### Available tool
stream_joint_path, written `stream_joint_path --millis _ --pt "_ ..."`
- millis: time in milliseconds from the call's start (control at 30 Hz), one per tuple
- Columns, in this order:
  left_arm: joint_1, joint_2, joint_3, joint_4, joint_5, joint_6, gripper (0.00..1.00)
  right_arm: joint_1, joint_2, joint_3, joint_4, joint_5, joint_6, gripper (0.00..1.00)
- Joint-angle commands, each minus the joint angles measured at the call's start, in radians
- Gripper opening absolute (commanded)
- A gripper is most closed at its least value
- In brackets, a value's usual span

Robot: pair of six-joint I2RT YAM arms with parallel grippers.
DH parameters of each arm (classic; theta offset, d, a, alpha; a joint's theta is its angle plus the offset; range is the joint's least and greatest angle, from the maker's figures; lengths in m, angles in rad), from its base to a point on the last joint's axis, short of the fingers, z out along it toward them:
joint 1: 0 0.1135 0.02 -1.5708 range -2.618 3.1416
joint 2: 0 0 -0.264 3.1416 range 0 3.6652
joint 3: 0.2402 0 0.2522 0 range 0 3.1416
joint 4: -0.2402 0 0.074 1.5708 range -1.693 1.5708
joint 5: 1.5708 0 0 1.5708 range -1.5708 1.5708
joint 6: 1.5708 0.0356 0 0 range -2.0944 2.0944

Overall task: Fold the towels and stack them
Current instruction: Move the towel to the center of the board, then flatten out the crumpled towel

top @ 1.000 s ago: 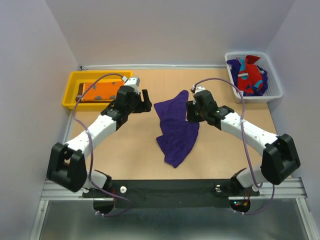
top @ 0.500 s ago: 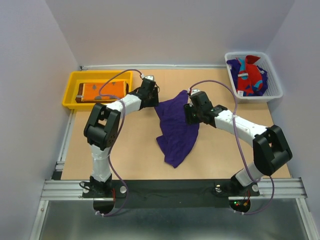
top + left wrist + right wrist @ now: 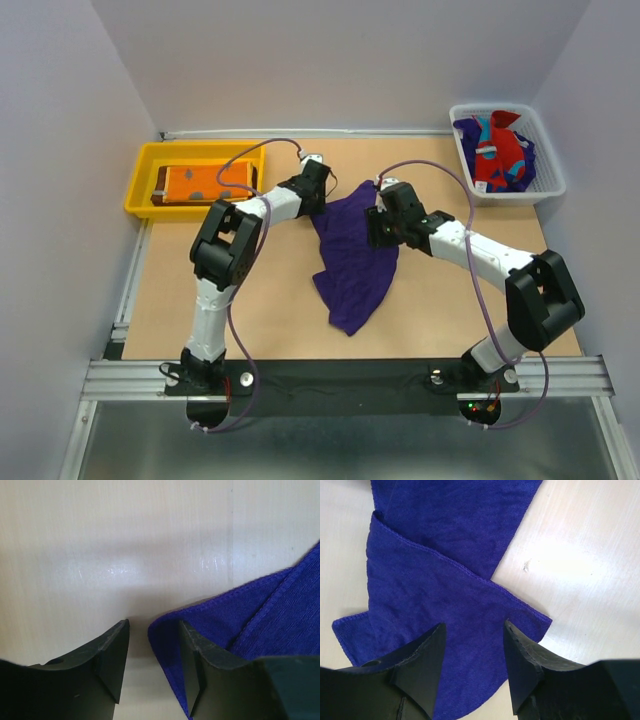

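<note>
Near edge: both arm bases bolted to the rail.

Mid-bench: the purple towel lies loose and rumpled. Its long axis runs near to far, with the narrow tip toward the rail and the wider end far. The bench is pale, smooth and faintly glossy.

Over the towel's right side, the right gripper hovers with jaws spread and nothing held. A folded-over flap and a pointed corner lie beneath it.

At the towel's far-left corner, the left gripper has its jaws spread too. The corner hem sits between the fingers, one finger over cloth and the other over bare bench. Contact cannot be told.

Judgement: that corner lies right in the left gripper's mouth, so the left arm is the better placed to pinch. The right gripper has the opposite edge below it.

Far left: the yellow tray holds a folded orange towel.

Far right: the white basket holds a red and teal towel, bunched.

Plain pale walls close in three sides.
</note>
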Motion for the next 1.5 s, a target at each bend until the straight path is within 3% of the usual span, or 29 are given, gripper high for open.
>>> stream_joint_path --millis 0,33,167,200,233,333,600,933,1067,1267,1333,1367,1400,1467 --pt "-0.021 0.039 0.034 -0.055 -0.048 0.001 0.47 -0.005 -0.013 -0.018 0.077 0.007 0.019 0.55" --pt "-0.024 0.044 0.032 -0.056 -0.046 -0.001 0.45 -0.005 -0.007 -0.017 0.082 0.008 0.022 0.55" --pt "-0.033 0.038 0.003 -0.058 -0.025 -0.016 0.17 -0.003 0.036 0.019 0.1 0.001 0.027 0.55" --pt "-0.034 0.027 -0.008 -0.056 -0.023 -0.024 0.04 -0.005 0.049 0.035 0.105 0.006 0.028 0.55" --pt "-0.036 0.012 -0.034 -0.055 -0.023 -0.03 0.0 -0.005 0.061 0.042 0.107 0.012 0.033 0.55" --pt "-0.036 -0.06 -0.078 -0.046 -0.031 -0.038 0.0 -0.005 0.118 0.048 0.107 0.012 0.062 0.54" --pt "-0.036 -0.177 -0.111 -0.09 -0.078 -0.025 0.0 -0.014 0.116 -0.105 0.107 0.063 0.181 0.4" --pt "0.011 -0.191 -0.092 -0.179 -0.144 -0.008 0.0 -0.305 -0.126 -0.406 0.105 -0.077 0.512 0.38" --pt "0.022 -0.197 -0.091 -0.199 -0.146 0.007 0.0 -0.411 -0.307 -0.474 0.097 -0.065 0.596 0.39" --pt "0.027 -0.188 -0.101 -0.228 -0.146 0.013 0.0 -0.467 -0.534 -0.535 0.055 0.024 0.735 0.4" --pt "0.028 -0.191 -0.111 -0.236 -0.146 0.01 0.0 -0.465 -0.583 -0.518 0.067 0.055 0.682 0.42" --pt "0.028 -0.194 -0.12 -0.234 -0.144 0.01 0.0 -0.464 -0.577 -0.505 0.096 0.023 0.545 0.45" --pt "0.03 -0.198 -0.126 -0.222 -0.128 0.011 0.0 -0.464 -0.545 -0.438 0.113 -0.048 0.405 0.48" --pt "0.028 -0.209 -0.141 -0.201 -0.097 0.013 0.0 -0.444 -0.4 -0.315 0.102 -0.147 0.286 0.54"
